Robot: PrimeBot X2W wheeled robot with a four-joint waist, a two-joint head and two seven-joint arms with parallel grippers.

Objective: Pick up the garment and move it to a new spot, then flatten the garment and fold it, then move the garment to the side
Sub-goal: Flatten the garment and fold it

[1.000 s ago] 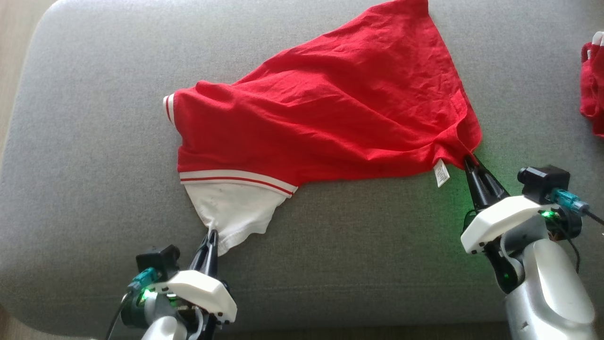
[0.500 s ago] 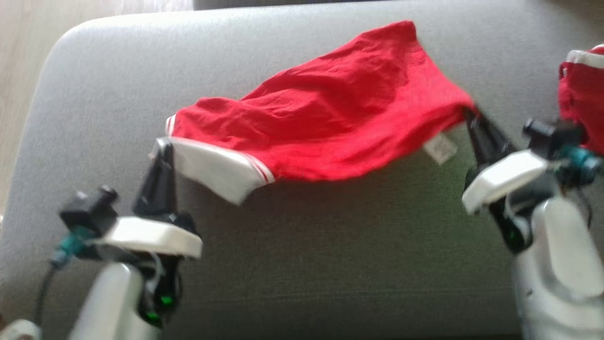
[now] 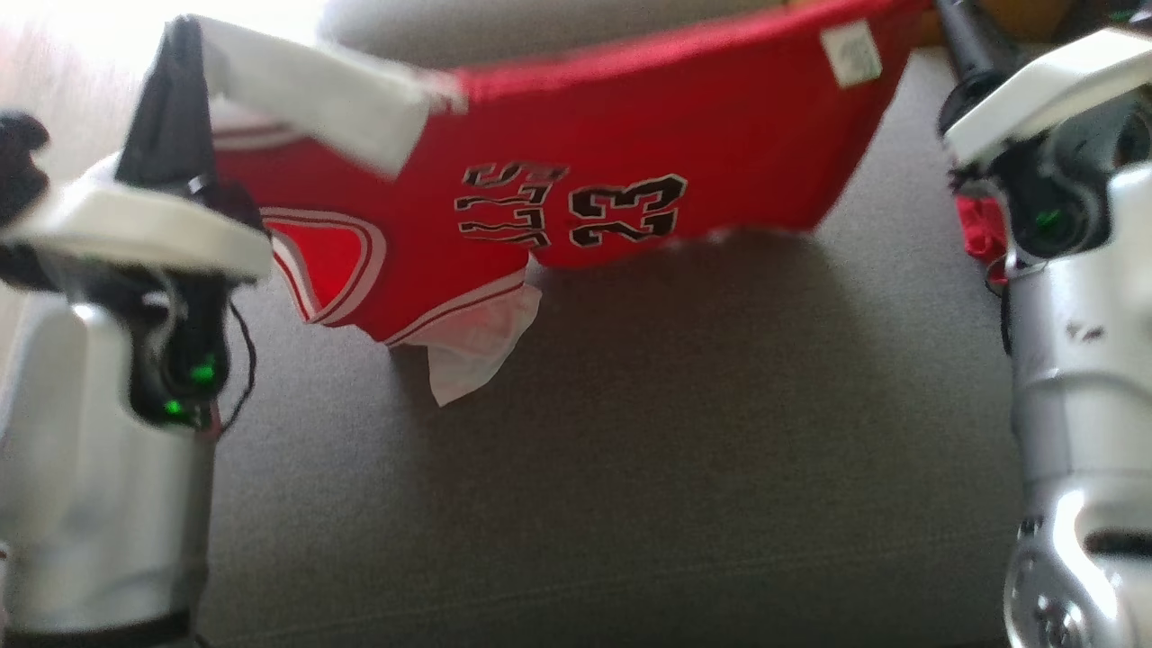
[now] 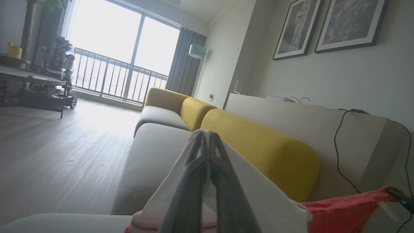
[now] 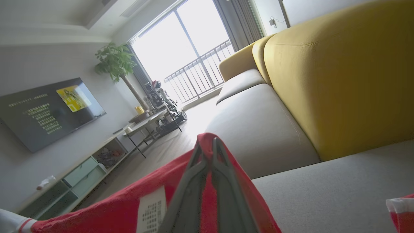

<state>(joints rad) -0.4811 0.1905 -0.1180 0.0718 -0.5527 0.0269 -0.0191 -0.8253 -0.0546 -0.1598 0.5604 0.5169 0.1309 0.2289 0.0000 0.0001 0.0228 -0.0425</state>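
The grey sofa seat (image 3: 630, 504) spreads wide beneath the work, with yellow backrests (image 4: 258, 149) rising behind it. Above the seat hangs the garment (image 3: 720, 117), a red jersey stretched in the air between the two arms. It hangs clear of the cushion, though whether its lowest white corner brushes the seat cannot be told. It is held by two edges well apart, so its own weight draws it into a hanging sheet. That would suit carrying it to a new spot and laying it down flat.

The cloth looks thin and limp. It is red with white trim bands, and a trimmed opening droops low at the left. A white panel (image 3: 315, 90) runs along the upper left.

The left end effector (image 4: 207, 137) is pressed together on that white fabric. The right end effector (image 5: 207, 144) is pinching the red edge at the other end, just beside a white care label (image 3: 850, 52). A black-outlined number 23 (image 3: 625, 209) shows on the hanging face, beside blurred lettering. A second bit of red cloth (image 3: 981, 225) lies near the right arm.
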